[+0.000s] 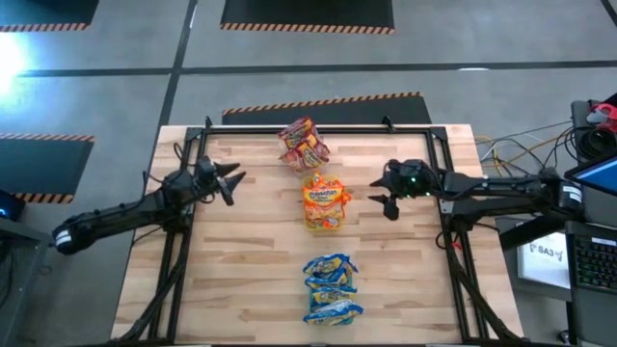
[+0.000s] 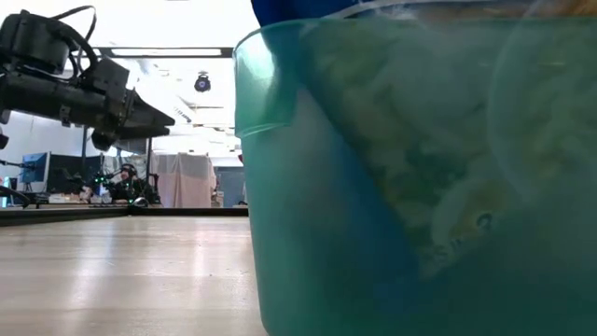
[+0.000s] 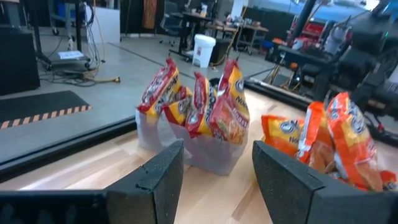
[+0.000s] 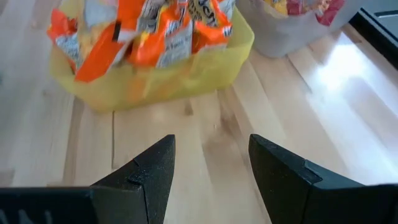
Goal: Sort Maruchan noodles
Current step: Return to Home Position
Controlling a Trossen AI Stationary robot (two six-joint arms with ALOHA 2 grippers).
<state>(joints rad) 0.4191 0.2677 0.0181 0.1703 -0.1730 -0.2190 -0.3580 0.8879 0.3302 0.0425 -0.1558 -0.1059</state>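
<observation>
Three trays stand in a row down the table's middle. Red packets [image 1: 304,143] stand on edge in the clear tray at the far end [image 3: 214,152]. Orange packets [image 1: 325,200] fill the yellow tray [image 4: 180,78] in the middle. Blue and yellow packets [image 1: 332,287] sit in the tray near the table's near edge, whose green wall [image 2: 373,187] fills the low view. My left gripper [image 1: 234,180] hovers open left of the trays, pointing at the red packets [image 3: 196,106]. My right gripper [image 1: 382,193] hovers open right of the orange packets [image 4: 149,31].
A dark metal frame [image 1: 193,154] runs around the work area on the wooden table [image 1: 241,280]. Bare wood lies left and right of the tray row. Cables and equipment [image 1: 588,125] sit off the table's right edge. Desks and gear show in the room beyond.
</observation>
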